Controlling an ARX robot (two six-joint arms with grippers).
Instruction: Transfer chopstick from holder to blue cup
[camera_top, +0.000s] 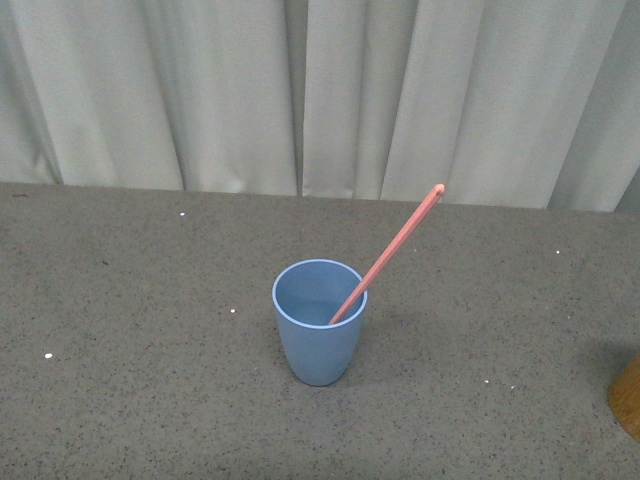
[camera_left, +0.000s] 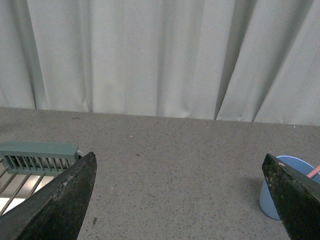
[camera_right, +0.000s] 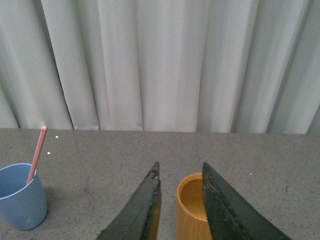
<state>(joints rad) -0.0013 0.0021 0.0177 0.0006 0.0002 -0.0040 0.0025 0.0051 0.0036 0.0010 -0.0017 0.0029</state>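
Front view: the blue cup stands upright near the middle of the grey speckled table. One salmon-pink chopstick rests inside it, its lower end in the cup, leaning over the rim toward the right with its squared tip raised against the pale curtain. At the far right edge, only a slice of the orange-brown holder shows, well apart from the cup. Neither arm appears here.

Left wrist view: the left gripper is spread wide, its two dark fingers far apart with nothing between them but bare table. Part of the cup and a bit of the chopstick peek out behind one finger. A green slatted rack sits beyond the other finger.

Right wrist view: the right gripper has its fingers drawn close, leaving a narrow gap, poised well above the height of the holder's rim, not pinching the wall. The holder's visible interior looks empty. The cup with its chopstick stands apart, off to one side.
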